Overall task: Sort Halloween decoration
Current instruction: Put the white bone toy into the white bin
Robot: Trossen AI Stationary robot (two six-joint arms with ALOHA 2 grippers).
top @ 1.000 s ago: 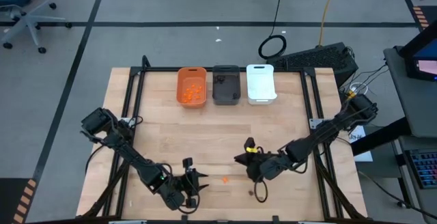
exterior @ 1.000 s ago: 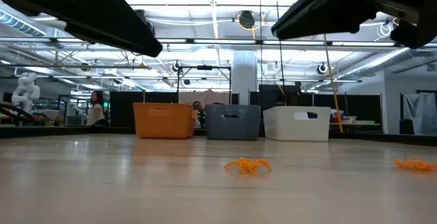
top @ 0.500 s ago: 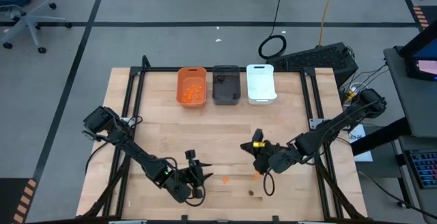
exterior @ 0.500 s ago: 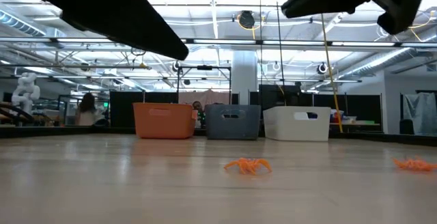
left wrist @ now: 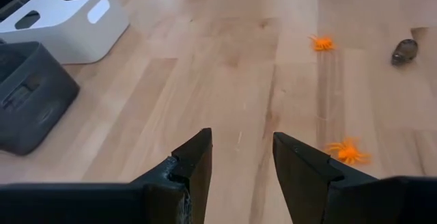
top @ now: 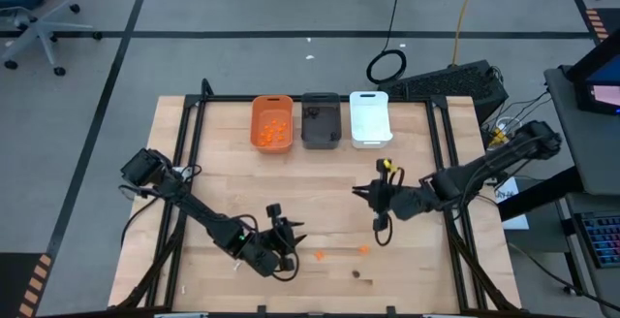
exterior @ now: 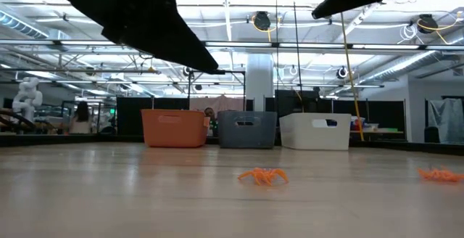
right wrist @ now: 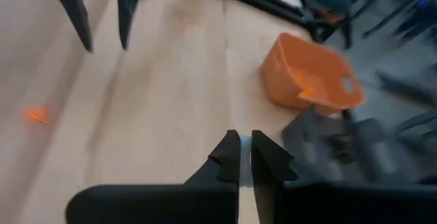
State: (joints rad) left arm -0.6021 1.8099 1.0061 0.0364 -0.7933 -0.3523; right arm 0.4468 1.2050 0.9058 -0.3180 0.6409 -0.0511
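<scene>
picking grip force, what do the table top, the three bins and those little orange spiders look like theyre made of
Table top: wood planks, pale satin finish; grain and board seams show.
Orange bin, grey bin, white bin: likely moulded plastic, smooth matte walls with cut-out handles.
Orange spiders: probably thin plastic or rubber; uniform bright colour, fine legs. Too small to tell stiffness.

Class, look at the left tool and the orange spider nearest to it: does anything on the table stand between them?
Nothing visible does. Only bare wood lies between the open left tool and the nearest orange spider.
</scene>
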